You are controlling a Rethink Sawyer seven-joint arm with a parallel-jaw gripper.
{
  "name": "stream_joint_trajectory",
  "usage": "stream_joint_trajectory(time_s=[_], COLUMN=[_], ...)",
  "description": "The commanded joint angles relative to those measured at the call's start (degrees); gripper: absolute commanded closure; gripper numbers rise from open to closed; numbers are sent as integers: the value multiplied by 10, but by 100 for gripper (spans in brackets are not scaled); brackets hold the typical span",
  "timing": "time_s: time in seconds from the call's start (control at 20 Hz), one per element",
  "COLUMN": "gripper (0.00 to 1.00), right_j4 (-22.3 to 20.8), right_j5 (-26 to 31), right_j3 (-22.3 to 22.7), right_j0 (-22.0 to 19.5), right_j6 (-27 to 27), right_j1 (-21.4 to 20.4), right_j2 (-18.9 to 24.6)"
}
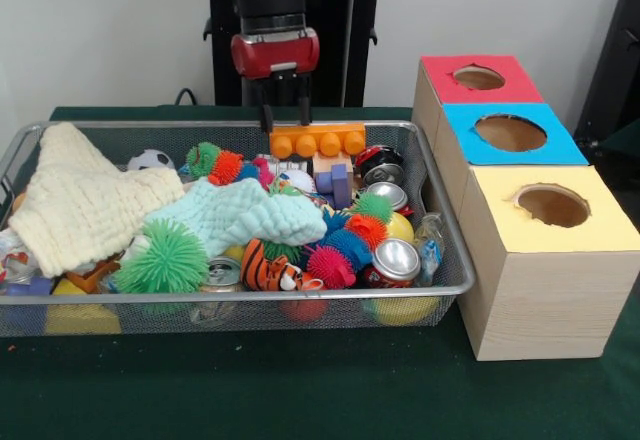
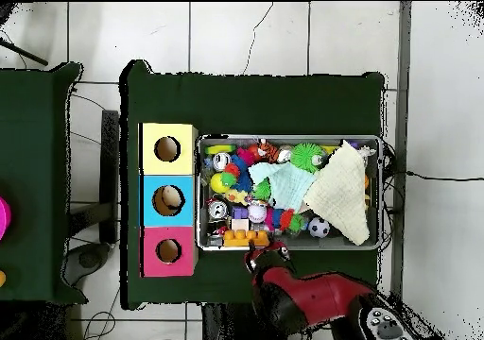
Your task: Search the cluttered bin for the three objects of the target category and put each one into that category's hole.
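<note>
My gripper (image 1: 286,120) hangs over the far side of the wire bin (image 1: 455,285), open, its two fingers (image 1: 267,112) apart. The tips reach the top edge of an orange studded block (image 1: 317,142), over its left half; I cannot tell whether they touch it. The block lies level by the far rim, studs facing the camera. From overhead the block (image 2: 242,232) sits at the bin's robot-side edge, with the gripper (image 2: 259,254) just beside it. Three box holes stand beside the bin: red (image 1: 479,77), blue (image 1: 510,132), yellow (image 1: 552,205).
The bin holds a cream cloth (image 1: 80,200), a mint cloth (image 1: 240,215), spiky rubber balls (image 1: 162,258), drink cans (image 1: 396,260), a striped tiger toy (image 1: 270,270), a small soccer ball (image 1: 150,159) and a purple block (image 1: 337,182). The blue hole (image 2: 168,199) shows something inside.
</note>
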Motion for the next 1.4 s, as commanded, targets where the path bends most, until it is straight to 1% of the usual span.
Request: stream_joint_trajectory(time_s=[0.05, 0.25, 0.35, 0.55, 0.65, 0.85, 1.0, 1.1, 1.25, 1.4], gripper=[0, 0, 0, 0, 0, 0, 0, 0, 0, 0], right_j4=[58, 91, 105, 133, 147, 170, 169, 161, 167, 180], right_j5=[-35, -62, -74, -124, -134, -111, -100, -84, -58, -42], right_j3=[-79, -68, -58, -48, -50, -59, -62, -59, -61, -67], right_j0=[71, 110, 121, 140, 145, 146, 136, 123, 116, 118], right_j6=[91, 101, 106, 115, 120, 124, 120, 119, 121, 121], right_j1=[42, 56, 57, 63, 61, 54, 47, 31, 17, 14], right_j2=[-53, -82, -87, -88, -84, -75, -65, -48, -31, -24])
